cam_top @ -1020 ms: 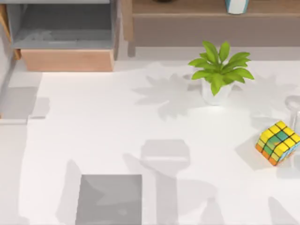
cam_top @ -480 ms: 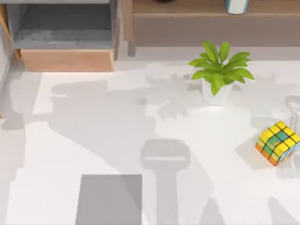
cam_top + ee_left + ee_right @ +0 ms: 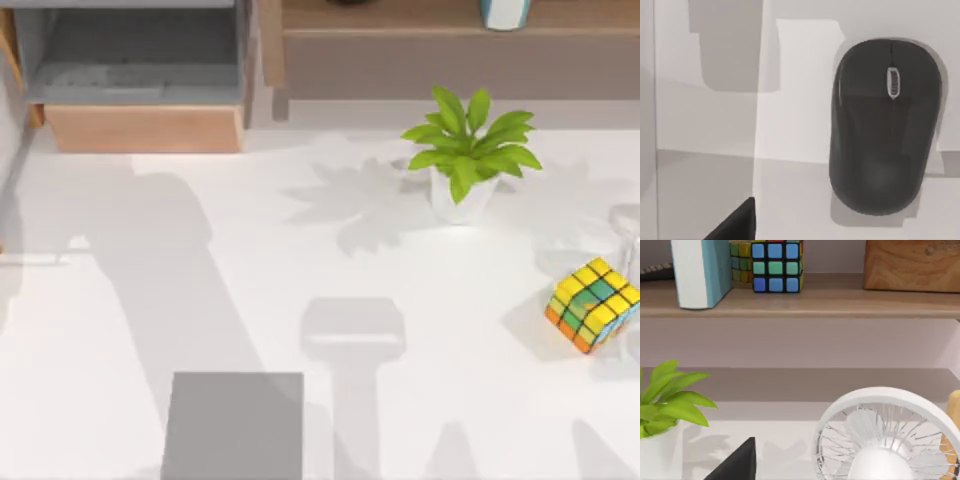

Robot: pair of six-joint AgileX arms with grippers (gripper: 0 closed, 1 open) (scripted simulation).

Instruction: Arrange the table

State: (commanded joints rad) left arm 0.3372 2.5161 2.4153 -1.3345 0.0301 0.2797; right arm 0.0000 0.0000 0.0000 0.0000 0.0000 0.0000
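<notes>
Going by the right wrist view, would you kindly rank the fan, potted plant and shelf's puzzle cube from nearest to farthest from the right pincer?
From the right pincer:
1. White fan, just ahead.
2. Potted plant, further back, to one side.
3. Puzzle cube, up on the shelf, at the back.
Left pincer hangs over the mouse.

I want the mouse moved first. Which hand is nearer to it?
Left. The left hand hangs close above the mouse; the right hand is by the fan, facing the shelf.

Fan — cut off below
</notes>
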